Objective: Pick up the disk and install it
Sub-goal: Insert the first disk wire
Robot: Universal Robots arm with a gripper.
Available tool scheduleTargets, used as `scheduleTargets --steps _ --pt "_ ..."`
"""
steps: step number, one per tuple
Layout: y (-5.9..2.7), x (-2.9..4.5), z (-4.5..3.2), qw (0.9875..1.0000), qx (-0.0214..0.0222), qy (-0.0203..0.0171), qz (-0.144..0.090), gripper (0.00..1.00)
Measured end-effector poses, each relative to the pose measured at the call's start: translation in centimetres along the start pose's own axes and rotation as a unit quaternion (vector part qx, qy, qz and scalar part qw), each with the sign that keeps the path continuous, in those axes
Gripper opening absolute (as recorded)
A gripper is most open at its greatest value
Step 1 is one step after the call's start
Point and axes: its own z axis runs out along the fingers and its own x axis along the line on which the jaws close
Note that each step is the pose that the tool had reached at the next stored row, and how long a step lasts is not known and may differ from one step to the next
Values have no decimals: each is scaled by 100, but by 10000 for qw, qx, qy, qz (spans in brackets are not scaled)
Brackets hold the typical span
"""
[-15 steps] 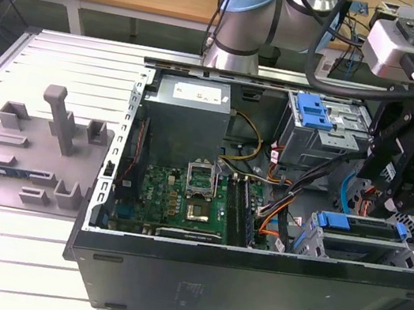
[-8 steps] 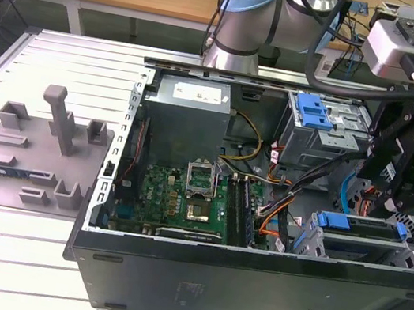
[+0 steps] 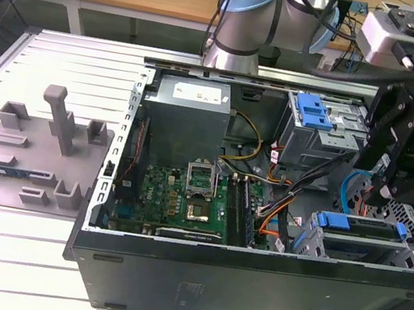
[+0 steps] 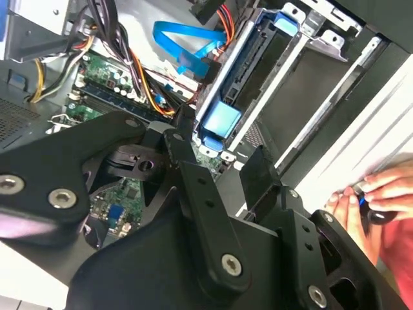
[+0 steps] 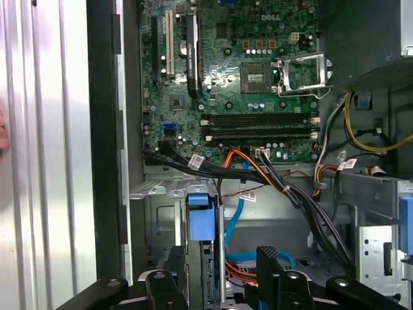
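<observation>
Inside the drive bay [image 3: 408, 253], the blue-framed disk [image 3: 360, 227] stands on edge; the gripper [image 3: 383, 192] over it is part open, empty.

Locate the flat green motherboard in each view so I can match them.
Exterior view: flat green motherboard on the open case's floor, toward that view's left.
Second wrist view: motherboard past the black gripper.
First wrist view: motherboard beyond the gripper.
Shared landmark: orange-and-black wire bundle at its edge.

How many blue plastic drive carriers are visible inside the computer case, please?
2. One blue carrier tops the drive cage at the far side; the other lies in the near bay, below the claw. Others may be hidden.
</observation>
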Motion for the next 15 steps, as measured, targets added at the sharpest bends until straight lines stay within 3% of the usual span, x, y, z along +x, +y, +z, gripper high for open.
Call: scheduleTargets --steps 1,3,5,7,10,15 --pt "0 -36 -2 9999 -6 116 -1 56" --pt "-2 -78 -3 9998 -10 208 -2 56" --pt "-4 -166 -6 9997 -10 243 -2 56" --pt "-8 -229 -7 9997 -10 248 0 56" --pt "-24 -341 -10 9996 -10 286 1 56" --pt "-71 -479 -15 9994 -16 348 0 56"
